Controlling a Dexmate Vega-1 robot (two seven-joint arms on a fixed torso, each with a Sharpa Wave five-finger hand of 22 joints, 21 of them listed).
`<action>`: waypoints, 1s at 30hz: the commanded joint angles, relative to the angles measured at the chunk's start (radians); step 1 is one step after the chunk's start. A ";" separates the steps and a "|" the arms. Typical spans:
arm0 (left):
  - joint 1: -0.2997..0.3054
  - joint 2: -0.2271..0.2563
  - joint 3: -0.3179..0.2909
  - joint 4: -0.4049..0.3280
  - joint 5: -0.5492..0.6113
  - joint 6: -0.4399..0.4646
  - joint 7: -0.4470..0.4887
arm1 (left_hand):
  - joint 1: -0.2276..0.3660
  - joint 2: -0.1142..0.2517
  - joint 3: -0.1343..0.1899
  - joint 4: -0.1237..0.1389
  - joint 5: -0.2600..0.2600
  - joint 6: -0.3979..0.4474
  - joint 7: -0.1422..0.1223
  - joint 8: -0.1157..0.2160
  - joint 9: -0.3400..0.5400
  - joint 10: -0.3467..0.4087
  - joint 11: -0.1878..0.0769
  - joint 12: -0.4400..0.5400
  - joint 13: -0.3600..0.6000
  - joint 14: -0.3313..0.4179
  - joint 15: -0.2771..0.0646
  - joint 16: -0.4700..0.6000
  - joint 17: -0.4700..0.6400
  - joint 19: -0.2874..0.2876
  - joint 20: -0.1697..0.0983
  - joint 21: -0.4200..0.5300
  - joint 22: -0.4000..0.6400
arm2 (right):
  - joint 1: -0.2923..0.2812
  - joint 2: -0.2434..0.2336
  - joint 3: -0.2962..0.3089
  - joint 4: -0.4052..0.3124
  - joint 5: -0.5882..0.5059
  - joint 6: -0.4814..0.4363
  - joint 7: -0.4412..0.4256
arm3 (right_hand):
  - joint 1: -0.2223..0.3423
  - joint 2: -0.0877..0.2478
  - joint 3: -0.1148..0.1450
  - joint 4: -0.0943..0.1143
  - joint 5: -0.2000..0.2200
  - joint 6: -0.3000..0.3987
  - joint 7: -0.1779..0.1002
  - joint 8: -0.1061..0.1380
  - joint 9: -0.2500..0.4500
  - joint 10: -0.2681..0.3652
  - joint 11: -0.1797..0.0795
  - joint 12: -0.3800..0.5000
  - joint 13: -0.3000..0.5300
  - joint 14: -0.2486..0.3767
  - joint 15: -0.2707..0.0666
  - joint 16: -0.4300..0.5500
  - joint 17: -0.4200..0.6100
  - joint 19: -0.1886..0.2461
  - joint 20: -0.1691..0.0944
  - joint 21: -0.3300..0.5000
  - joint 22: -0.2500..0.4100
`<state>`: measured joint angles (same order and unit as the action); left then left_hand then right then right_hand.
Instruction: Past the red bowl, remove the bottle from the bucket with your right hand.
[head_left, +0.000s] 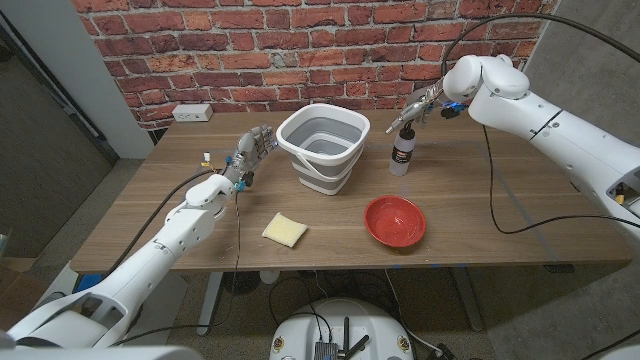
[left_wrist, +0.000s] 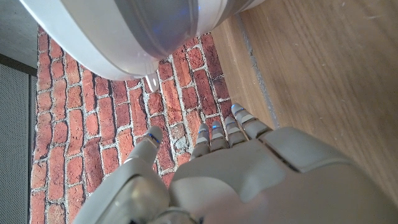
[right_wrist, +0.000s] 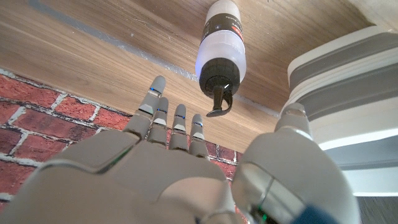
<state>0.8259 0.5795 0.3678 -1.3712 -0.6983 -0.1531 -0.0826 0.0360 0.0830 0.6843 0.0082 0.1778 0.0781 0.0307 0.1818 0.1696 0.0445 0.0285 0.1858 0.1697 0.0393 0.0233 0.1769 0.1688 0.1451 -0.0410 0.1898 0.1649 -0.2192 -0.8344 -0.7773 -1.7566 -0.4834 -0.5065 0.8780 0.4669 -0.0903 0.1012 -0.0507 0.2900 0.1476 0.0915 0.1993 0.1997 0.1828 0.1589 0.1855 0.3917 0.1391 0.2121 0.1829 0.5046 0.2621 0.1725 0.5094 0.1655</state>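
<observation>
A white bottle (head_left: 402, 153) with a black pump top and dark label stands upright on the table, to the right of the grey-and-white bucket (head_left: 323, 147) and behind the red bowl (head_left: 395, 220). My right hand (head_left: 421, 105) hovers just above the bottle's top, fingers spread, holding nothing. In the right wrist view the bottle (right_wrist: 221, 50) stands free beyond the fingertips (right_wrist: 179, 115), with the bucket's wall (right_wrist: 348, 81) beside it. My left hand (head_left: 250, 155) is held up left of the bucket, fingers apart and empty; its wrist view shows the bucket's wall (left_wrist: 143, 31) close by.
A yellow sponge (head_left: 285, 230) lies in front of the bucket near the table's front. A small object (head_left: 205, 158) sits at the far left. A white power outlet box (head_left: 192, 113) stands at the back left by the brick wall.
</observation>
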 joint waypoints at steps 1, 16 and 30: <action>-0.011 0.003 0.006 0.002 0.006 0.004 -0.007 | -0.010 0.059 0.008 0.001 0.000 0.007 0.004 0.000 0.005 0.003 -0.003 0.003 0.006 0.002 0.001 -0.001 0.002 0.004 -0.035 -0.002 0.003 | -0.098 -0.071 0.104 -0.052 0.176 -0.010 -0.149 | -0.024 0.001 -0.013 0.003 0.010 -0.013 -0.003 -0.004 0.000 -0.020 -0.011 -0.003 -0.012 -0.032 0.004 -0.003 -0.013 -0.027 0.013 -0.029 0.000; -0.003 0.009 -0.004 -0.004 0.018 -0.015 0.011 | -0.008 0.048 0.006 -0.008 -0.001 0.008 0.001 0.000 0.005 -0.008 -0.004 0.000 0.005 -0.010 0.002 -0.004 0.001 -0.006 -0.036 -0.005 0.003 | -0.201 -0.140 0.210 -0.047 0.422 0.034 -0.291 | -0.068 -0.001 -0.048 0.019 0.023 -0.117 -0.014 -0.023 -0.010 -0.126 -0.014 -0.010 -0.079 -0.141 0.002 -0.006 -0.077 -0.102 0.009 -0.131 0.000; -0.036 0.005 0.003 0.041 0.038 -0.036 -0.008 | -0.006 0.046 0.007 -0.013 -0.001 0.009 0.001 0.000 0.005 -0.008 -0.005 0.001 0.005 -0.008 0.000 -0.003 0.000 -0.005 -0.036 -0.004 0.003 | -0.365 -0.145 0.349 0.007 0.671 0.185 -0.514 | -0.092 0.005 -0.061 0.032 0.029 -0.142 -0.030 -0.019 -0.013 -0.149 -0.020 -0.006 -0.106 -0.178 -0.001 -0.003 -0.098 -0.125 0.021 -0.167 0.000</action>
<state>0.8060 0.5869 0.3675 -1.3533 -0.6773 -0.1717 -0.0882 0.0359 0.0830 0.6887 0.0035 0.1779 0.0781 0.0307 0.1818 0.1696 0.0409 0.0249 0.1858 0.1697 0.0318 0.0234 0.1769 0.1675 0.1414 -0.0373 0.1823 0.1649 -0.4692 -0.9735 -0.5259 -1.7911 0.0070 -0.4308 0.5182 0.3828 -0.0854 0.0433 -0.0241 0.3145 0.0079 0.0659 0.1772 0.1859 0.0422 0.1357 0.1771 0.2876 -0.0271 0.2101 0.1770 0.4078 0.1402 0.1862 0.3465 0.1629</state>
